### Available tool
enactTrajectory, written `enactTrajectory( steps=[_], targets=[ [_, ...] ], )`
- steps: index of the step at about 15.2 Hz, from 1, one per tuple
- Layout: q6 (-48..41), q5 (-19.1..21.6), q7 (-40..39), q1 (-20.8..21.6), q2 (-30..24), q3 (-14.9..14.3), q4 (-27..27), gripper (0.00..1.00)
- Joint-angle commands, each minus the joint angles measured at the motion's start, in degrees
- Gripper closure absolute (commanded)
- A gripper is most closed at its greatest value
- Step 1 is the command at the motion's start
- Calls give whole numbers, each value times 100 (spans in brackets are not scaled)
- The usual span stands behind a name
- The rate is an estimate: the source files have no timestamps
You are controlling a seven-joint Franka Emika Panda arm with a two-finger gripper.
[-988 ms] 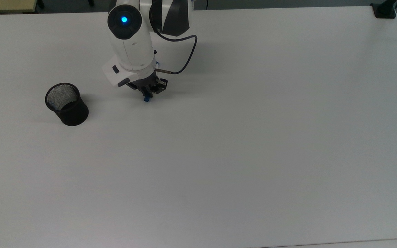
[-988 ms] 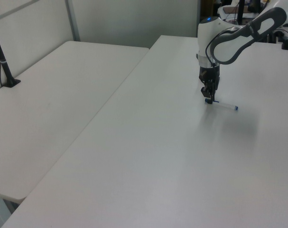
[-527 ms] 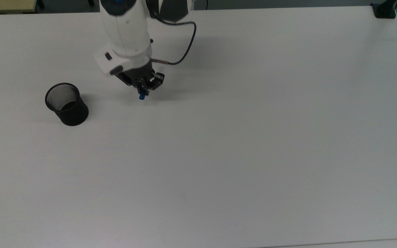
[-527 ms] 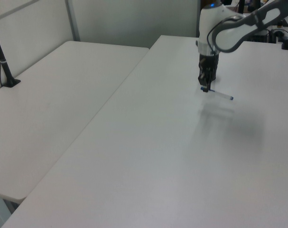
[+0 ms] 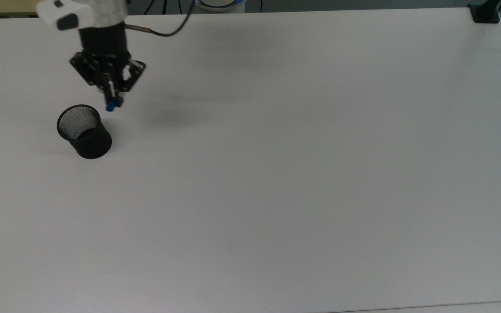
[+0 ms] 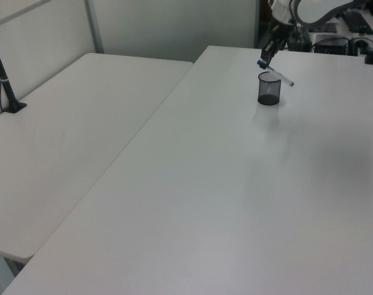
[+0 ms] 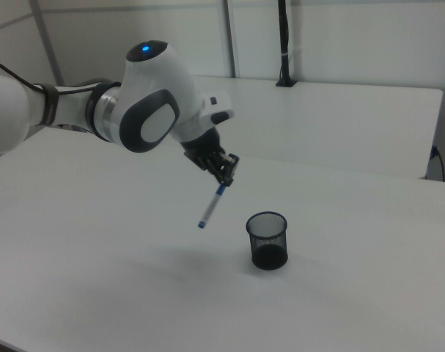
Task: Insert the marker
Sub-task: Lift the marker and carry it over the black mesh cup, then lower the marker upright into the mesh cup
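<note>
My gripper (image 5: 112, 96) (image 7: 223, 178) (image 6: 266, 56) is shut on the capped end of the marker (image 7: 211, 206), lifted well above the white table (image 5: 276, 174). The marker's white barrel hangs down at a slant, blue tip lowest (image 5: 110, 107) (image 6: 277, 73). The black mesh cup (image 5: 84, 131) (image 7: 267, 240) (image 6: 269, 88) stands upright on the table. In the top view the marker's tip sits just right of the cup's rim; in the right view the marker hangs left of the cup, apart from it.
A second white table (image 6: 69, 135) adjoins on the left view's left. A black clamp post (image 5: 485, 12) stands at the top view's upper right corner. The arm's cable (image 5: 163, 30) trails near the top edge.
The gripper has risen and travelled toward the top view's left, carrying the marker from mid-table to beside the cup. The cup has stayed put.
</note>
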Motion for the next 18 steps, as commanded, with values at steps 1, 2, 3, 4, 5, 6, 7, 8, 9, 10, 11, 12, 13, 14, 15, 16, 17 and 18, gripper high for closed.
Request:
enactTrajectory(
  steps=[1, 2, 3, 4, 5, 6, 7, 8, 9, 10, 11, 12, 13, 14, 15, 16, 17, 18],
  targets=[
    [818, 417, -1241, -335, -92, 16, -176, 97],
    [1039, 706, -1550, -353, -31, -2, -159, 97],
    [1241, 1014, -1867, -371, 83, -28, -141, 97],
    [1435, 1373, -2175, -380, 153, -37, -132, 97],
    [1637, 1795, -2447, -397, 189, -37, -132, 97],
    [1822, 2173, -2728, -406, 285, -37, -132, 97],
    [1989, 2507, -3027, -397, 373, -37, -124, 97],
    [2165, 2798, -3300, -397, 496, -37, -115, 97],
    [2297, 3062, -3538, -397, 567, -37, -97, 97],
    [2316, 3317, -3749, -406, 619, -37, -10, 98],
    [2316, 3546, -3907, -406, 681, -37, 60, 98],
    [2324, 3713, -4048, -406, 725, -46, 104, 98],
    [2325, 3811, -4171, -406, 760, -46, 157, 98],
    [2316, 3864, -4268, -415, 761, -54, 166, 98],
    [2316, 3864, -4365, -450, 769, -63, 158, 98],
    [2324, 3873, -4470, -468, 787, -55, 140, 98],
    [2325, 3873, -4567, -468, 848, -63, 140, 98],
    [2333, 3873, -4699, -476, 866, -63, 114, 98]
  ],
)
